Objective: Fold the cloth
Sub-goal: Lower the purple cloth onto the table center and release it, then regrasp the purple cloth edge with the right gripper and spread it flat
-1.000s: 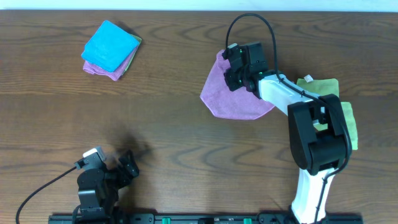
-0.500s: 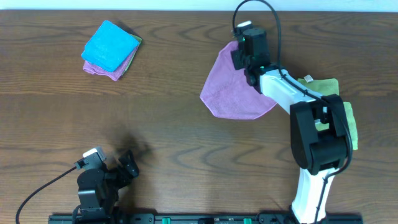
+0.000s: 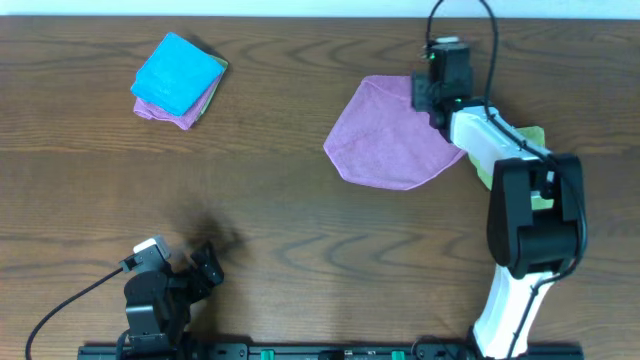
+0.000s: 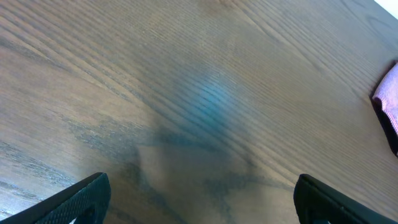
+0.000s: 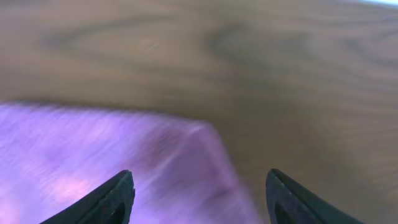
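White right arm (image 3: 478, 133) outstretched over cloth (image 3: 385, 140)

Left arm (image 3: 150, 300): black and compact, folded low at the near left of the overhead view.
Left gripper (image 4: 202, 202): jaws spread wide, nothing between them, the two dark fingertips at the lower corners of its wrist view.
Right arm (image 3: 530, 220): white base link at near right, black elbow, white forearm stretched toward the far side and slanting left.
Right gripper (image 5: 200, 196): pointed downward, fingers apart and apparently clamping nothing, though its wrist view is blurred.
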`<action>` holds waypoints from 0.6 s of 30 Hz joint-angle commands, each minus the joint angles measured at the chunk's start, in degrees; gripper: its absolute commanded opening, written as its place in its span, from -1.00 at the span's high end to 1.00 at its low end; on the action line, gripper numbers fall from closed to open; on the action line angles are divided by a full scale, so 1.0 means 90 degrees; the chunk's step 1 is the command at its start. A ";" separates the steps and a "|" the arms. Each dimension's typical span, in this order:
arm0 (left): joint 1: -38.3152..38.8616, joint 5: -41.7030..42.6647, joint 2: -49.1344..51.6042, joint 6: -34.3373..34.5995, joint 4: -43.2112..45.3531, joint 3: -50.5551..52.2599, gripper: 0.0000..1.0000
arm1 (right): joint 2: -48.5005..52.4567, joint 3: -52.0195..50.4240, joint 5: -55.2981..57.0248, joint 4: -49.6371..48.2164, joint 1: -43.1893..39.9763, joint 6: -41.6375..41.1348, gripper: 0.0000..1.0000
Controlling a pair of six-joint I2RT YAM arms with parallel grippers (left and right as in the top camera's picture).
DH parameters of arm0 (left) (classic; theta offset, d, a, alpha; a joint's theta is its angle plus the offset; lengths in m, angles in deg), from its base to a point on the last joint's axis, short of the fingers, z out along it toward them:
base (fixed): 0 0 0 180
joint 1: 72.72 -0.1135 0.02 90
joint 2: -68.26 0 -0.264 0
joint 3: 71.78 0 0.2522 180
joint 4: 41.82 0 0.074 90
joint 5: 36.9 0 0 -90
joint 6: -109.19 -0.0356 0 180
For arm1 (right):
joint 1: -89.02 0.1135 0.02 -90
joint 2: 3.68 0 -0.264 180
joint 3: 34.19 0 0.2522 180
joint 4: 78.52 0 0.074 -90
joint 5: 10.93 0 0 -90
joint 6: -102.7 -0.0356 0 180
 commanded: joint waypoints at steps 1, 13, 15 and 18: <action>-0.0034 0.0041 -0.0044 0.0078 -0.0061 0.0119 -0.90 | -0.0726 0.0085 -0.1098 0.0612 0.0393 0.0095 -0.37; -0.0034 0.0041 -0.0044 0.0078 -0.0061 0.0119 -0.90 | -0.1120 0.0068 -0.2324 0.3764 0.1719 0.1469 -0.43; -0.0034 0.0041 -0.0041 0.0078 -0.0061 0.0119 -0.91 | -0.1120 0.0066 -0.2319 0.3874 0.1812 0.1537 -0.44; -0.0034 0.0041 -0.0044 0.0078 -0.0061 0.0119 -0.90 | -0.1078 0.0061 -0.2302 0.3871 0.1846 0.1540 -0.45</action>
